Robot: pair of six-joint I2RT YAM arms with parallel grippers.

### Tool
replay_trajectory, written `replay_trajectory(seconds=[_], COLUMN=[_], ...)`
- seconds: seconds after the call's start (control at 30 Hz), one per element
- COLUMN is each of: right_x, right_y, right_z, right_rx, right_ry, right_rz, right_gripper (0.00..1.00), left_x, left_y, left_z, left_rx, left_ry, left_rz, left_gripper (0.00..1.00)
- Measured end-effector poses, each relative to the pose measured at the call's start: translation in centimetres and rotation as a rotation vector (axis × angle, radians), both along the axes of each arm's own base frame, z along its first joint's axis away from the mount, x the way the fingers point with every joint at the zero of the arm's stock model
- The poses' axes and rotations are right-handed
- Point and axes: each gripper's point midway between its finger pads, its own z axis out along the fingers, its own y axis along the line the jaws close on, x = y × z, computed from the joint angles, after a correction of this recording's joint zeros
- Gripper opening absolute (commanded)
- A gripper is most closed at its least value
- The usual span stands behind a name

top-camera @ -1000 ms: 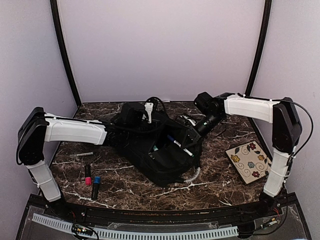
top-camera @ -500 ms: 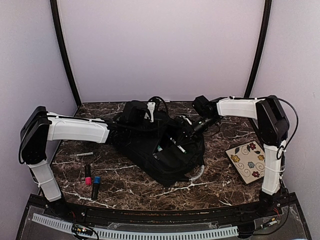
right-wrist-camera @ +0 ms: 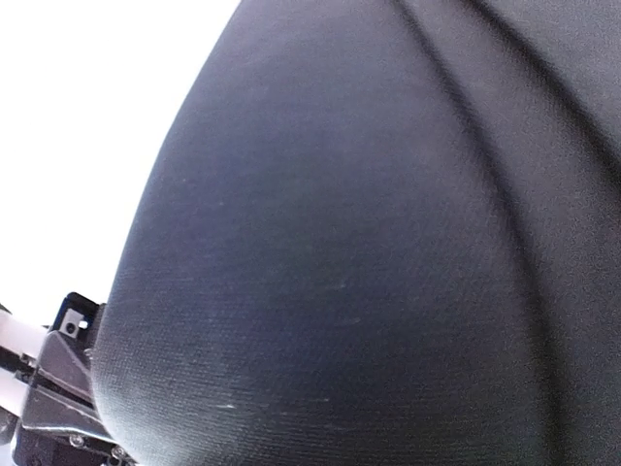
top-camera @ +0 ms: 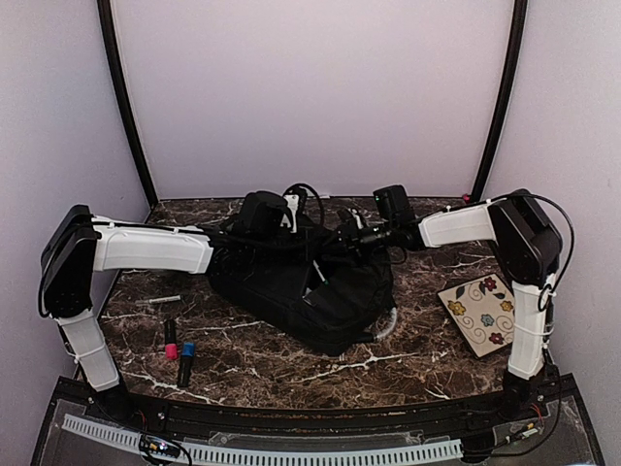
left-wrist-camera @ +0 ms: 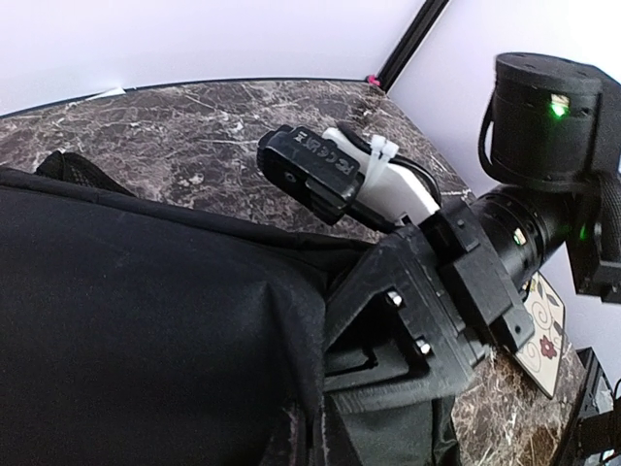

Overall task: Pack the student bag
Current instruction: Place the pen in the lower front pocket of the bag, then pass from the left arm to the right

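The student bag (top-camera: 320, 296), a large black backpack, lies in the middle of the table, its upper edge lifted between both arms. My left gripper (top-camera: 291, 231) reaches in from the left and is shut on a fold of the bag's fabric (left-wrist-camera: 291, 408). My right gripper (top-camera: 357, 236) comes from the right and presses against the bag's top edge. The left wrist view shows the right gripper's black body (left-wrist-camera: 427, 301) against the fabric, fingertips hidden. Black bag cloth (right-wrist-camera: 369, 252) fills the right wrist view, hiding the fingers. A sliver of green and white (top-camera: 318, 279) shows at the bag's opening.
Two markers, one red-capped (top-camera: 170, 342) and one blue-capped (top-camera: 186, 361), lie at front left beside a thin pen (top-camera: 158, 302). A flower-patterned card (top-camera: 482, 313) lies at right. A clear curved piece (top-camera: 386, 326) sticks out at the bag's right edge.
The right gripper has swung back and left to the bag's top edge. The bag's flap has risen and folded over, partly covering the pens that showed in the open pocket. The left gripper kept its hold.
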Motion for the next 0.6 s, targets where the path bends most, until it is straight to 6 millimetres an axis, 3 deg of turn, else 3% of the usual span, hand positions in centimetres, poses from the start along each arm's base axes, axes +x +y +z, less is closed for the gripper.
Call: replay_trajectory(seconds=[0.17,0.33,0.5,0.6], right_x=[-0.1,-0.9,-1.8,-2.5], right_y=[1.0,0.3,-0.8,-1.7], right_z=[0.6,0.6,2.4,4.5], right_rx=[0.016,0.003,-0.011,-0.022], right_ry=[0.004,-0.028,-0.120,-0.242], right_rz=[-0.016,-0.011,0.018,0.052], right_gripper=[0.43,0.43,0.44,0.44], left_x=[0.4,0.2,0.1,-0.5], left_y=[0.2,0.1,0.2,0.4], left_z=[0.2,0.2,0.3,0.0], left_rx=[0.001,0.003,0.022,0.068], left_ry=[-0.010,-0.010,-0.025,-0.028], left_rz=[0.017,0.011,-0.003,-0.039], left_gripper=[0.00,0.00,0.00,0.00])
